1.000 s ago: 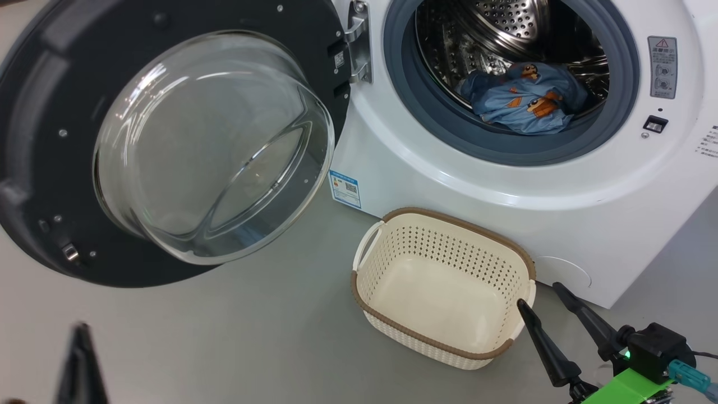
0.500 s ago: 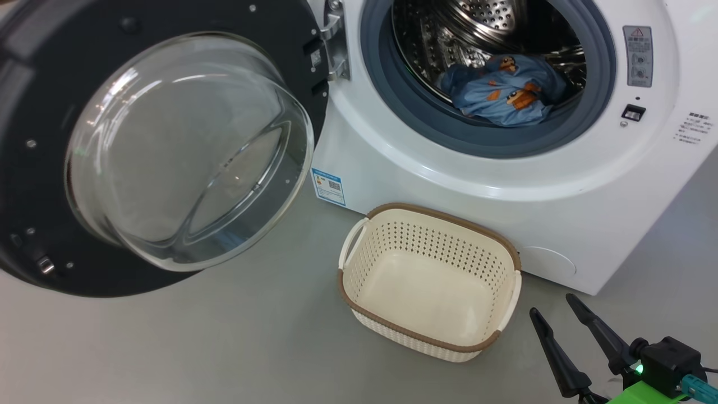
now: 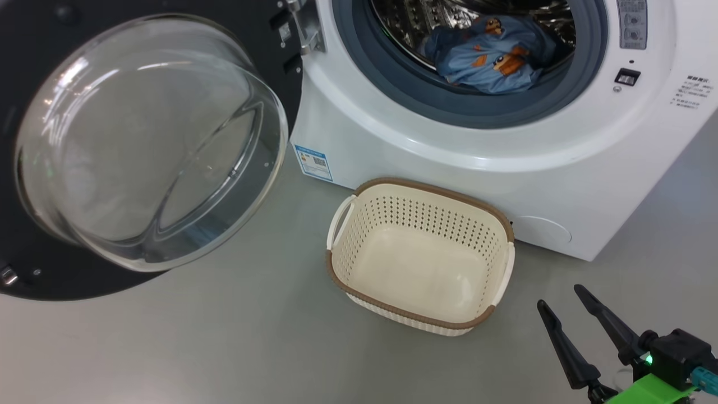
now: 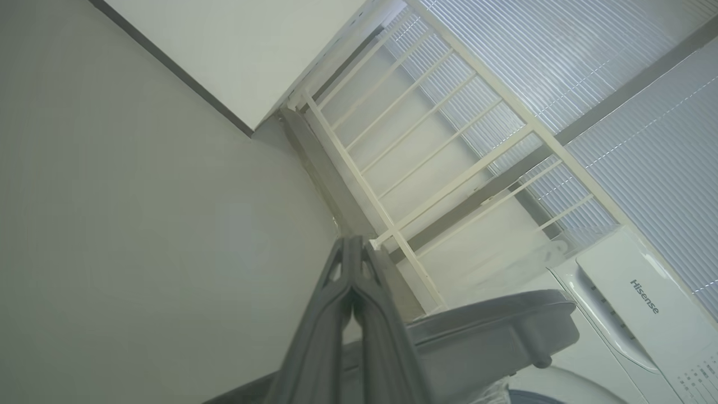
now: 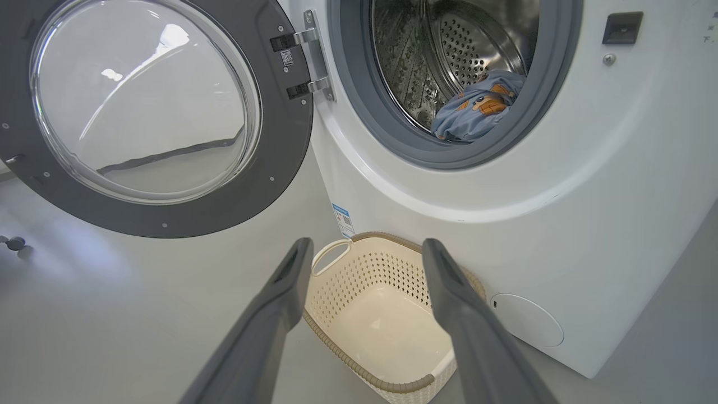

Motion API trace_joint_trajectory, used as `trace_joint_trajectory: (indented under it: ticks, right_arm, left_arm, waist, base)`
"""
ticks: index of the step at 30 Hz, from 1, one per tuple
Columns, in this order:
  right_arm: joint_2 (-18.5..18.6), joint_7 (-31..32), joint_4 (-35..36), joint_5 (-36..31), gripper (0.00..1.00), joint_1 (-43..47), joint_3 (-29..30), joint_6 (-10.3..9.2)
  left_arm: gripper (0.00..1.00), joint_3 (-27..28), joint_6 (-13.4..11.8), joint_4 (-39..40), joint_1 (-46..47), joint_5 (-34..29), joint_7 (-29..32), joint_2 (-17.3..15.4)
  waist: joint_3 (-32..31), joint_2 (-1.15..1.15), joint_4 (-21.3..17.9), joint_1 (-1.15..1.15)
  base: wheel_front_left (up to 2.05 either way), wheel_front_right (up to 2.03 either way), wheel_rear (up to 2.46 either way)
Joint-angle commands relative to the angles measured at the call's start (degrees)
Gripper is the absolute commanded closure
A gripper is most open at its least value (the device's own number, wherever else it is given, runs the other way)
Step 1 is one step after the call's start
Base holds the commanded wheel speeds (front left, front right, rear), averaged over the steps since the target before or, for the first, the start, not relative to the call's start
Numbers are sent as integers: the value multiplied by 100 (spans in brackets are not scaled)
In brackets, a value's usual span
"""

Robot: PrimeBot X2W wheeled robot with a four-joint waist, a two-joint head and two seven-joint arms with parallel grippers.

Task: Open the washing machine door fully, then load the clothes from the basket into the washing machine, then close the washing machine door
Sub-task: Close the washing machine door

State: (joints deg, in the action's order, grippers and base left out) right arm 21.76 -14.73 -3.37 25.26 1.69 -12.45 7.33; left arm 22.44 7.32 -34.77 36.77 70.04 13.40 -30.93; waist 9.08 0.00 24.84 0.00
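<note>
Right claw (image 3: 560, 298) hovers low, spread and empty; left claw (image 4: 353, 275) is pressed together. Just ahead of the right claw sits the basket (image 3: 416, 216) (bare inside); beyond it, clothes (image 3: 477, 56) lie in the drum (image 5: 465, 45).

The door (image 3: 151, 140) hangs wide open left of the washing machine (image 3: 426, 163), its glass bowl bulging over the floor (image 3: 224, 342). The machine's mouth is unblocked above the clothes (image 3: 482, 56) at its lower edge. The basket (image 3: 426, 219) stands just before the machine's front.

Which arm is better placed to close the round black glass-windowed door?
Left: the round black door stands open leftward, near the shut left hand; the open right hand sits far right.
</note>
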Motion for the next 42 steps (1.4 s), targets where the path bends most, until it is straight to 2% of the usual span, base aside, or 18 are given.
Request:
trace_joint_trajectory:
  ticks: [1, 8, 16, 20, 31, 42]
  right_arm:
    - [111, -27, 163, -23, 0, -175, -126, 16]
    - [201, -27, 198, -4, 0, -220, -114, 16]
    - [254, -27, 226, 10, 0, -246, -84, 16]
    - [245, -27, 223, 16, 0, -233, -61, 16]
    - [127, -27, 169, -1, 0, -240, -43, 16]
    - [-48, -27, 130, -12, 0, -208, -21, 16]
  left_arm:
    - [100, 97, 16, 106, 194, 38, 75, -440]
    - [100, -200, 16, -226, 414, 579, 1192, -658]
    - [100, -343, -51, -422, 436, 734, 1760, -791]
    - [100, -376, -93, -363, 353, 848, 2039, -744]
    - [100, -535, -232, 329, -89, 1177, 3007, -650]
    - [100, -639, -312, 1247, -566, 1558, 3981, -732]
  waist:
    - [86, 0, -54, 0]
    - [277, 0, -83, 0]
    - [386, 0, -118, 0]
    - [376, 0, -116, 0]
    - [228, 0, -107, 0]
    - [18, 0, -178, 0]
  base:
    - [0, 0, 0]
    - [0, 0, 0]
    - [0, 0, 0]
    - [0, 0, 0]
    - [0, 0, 0]
    - [0, 0, 0]
